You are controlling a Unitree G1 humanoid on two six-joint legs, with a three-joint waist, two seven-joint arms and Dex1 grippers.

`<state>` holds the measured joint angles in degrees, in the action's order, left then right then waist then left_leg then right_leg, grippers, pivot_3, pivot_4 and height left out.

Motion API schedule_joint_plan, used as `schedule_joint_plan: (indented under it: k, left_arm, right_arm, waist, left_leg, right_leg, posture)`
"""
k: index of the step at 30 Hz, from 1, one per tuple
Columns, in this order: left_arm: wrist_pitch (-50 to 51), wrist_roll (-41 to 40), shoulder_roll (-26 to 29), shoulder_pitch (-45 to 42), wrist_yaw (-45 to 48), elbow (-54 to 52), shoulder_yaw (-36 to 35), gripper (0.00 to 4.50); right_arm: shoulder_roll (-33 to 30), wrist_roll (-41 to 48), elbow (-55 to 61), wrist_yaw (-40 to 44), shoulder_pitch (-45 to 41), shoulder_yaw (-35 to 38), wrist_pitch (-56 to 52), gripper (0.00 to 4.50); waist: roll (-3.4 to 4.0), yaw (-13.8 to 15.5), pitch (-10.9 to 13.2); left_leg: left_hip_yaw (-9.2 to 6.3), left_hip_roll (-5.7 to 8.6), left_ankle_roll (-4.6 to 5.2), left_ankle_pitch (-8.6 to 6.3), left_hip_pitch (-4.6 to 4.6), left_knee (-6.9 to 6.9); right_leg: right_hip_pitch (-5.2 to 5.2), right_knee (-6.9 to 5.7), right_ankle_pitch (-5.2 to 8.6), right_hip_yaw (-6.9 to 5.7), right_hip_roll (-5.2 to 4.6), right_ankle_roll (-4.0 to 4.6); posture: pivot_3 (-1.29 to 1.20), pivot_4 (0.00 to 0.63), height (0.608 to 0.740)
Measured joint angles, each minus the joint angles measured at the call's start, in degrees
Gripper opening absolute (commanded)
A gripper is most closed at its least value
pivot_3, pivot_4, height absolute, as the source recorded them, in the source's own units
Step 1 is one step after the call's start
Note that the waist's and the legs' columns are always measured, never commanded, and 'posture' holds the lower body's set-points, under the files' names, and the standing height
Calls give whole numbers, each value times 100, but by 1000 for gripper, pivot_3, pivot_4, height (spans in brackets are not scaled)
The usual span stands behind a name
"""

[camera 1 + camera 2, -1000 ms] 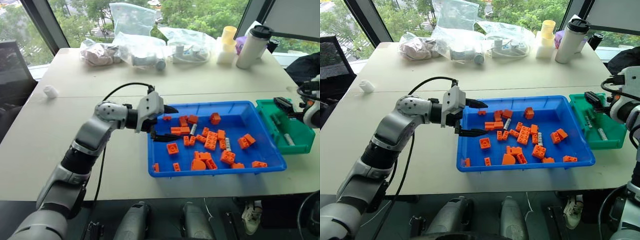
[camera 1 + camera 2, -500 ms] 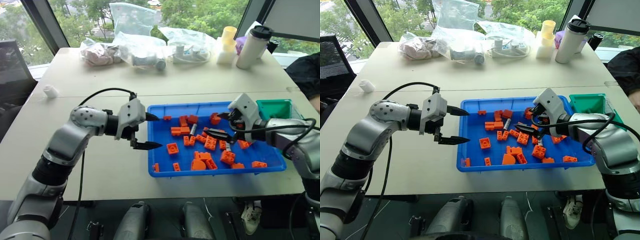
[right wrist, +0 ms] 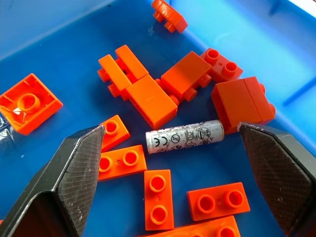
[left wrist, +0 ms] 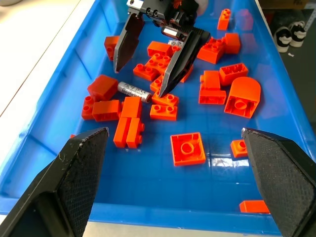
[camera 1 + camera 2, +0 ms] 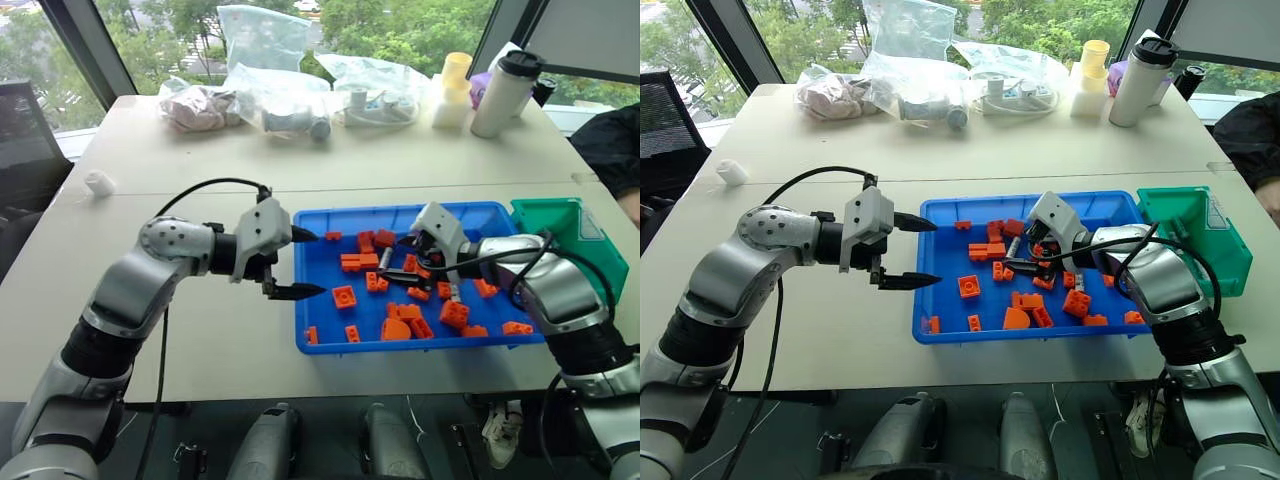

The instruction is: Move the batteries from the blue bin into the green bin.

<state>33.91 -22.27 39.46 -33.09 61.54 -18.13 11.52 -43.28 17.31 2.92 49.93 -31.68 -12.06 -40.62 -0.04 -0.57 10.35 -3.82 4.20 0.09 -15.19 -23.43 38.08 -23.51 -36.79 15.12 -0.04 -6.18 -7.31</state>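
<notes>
Right wrist view puts my right gripper spread wide, empty, poised over a silver battery lying among orange bricks in the blue bin. My left gripper hangs open at the bin's left rim. Beyond, the green bin sits touching the tray's right end.

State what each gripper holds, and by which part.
Nothing. The right gripper hangs open over a battery in the blue bin; the left gripper is open and empty.
</notes>
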Motion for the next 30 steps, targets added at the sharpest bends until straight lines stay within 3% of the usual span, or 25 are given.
schedule_joint_plan:
  k: [11,14,17,26,30]
  left_arm:
    - [49,-26,-1,83,-80,-22,-8,4500]
    - [48,-25,-7,82,-84,-21,-7,4500]
    - [47,-24,-13,82,-86,-20,-7,4500]
    - [32,-19,-28,81,-149,-19,-7,4500]
    - [10,-22,-41,75,-157,14,-7,4500]
  right_arm:
    - [379,-503,-592,63,-288,-284,104,4456]
    - [517,-556,-706,69,-352,-315,107,3562]
    - [559,-652,-767,85,-369,-340,104,2226]
    - [559,-747,-634,74,-364,-312,-78,2199]
    - [558,-518,-411,-72,-297,119,-540,2199]
  waist:
    - [0,-9,0]
    - [0,-10,0]
    - [0,-3,0]
    - [-1,-6,-1]
    - [0,1,0]
  left_leg:
    - [1,1,-3,1,0,0]
    - [1,1,-3,1,0,0]
    - [1,2,-4,2,0,0]
    - [1,2,-4,2,0,0]
    - [1,3,-4,2,-1,0]
  right_leg:
    - [-7,-10,0,1,0,0]
    - [-7,-11,0,1,0,0]
    - [-6,-11,0,1,-1,0]
    - [-7,-13,0,2,-1,0]
    - [-8,-14,0,2,-3,0]
  posture:
    - [0,150,740]
    - [0,150,740]
    - [0,150,740]
    - [0,150,740]
    - [0,150,740]
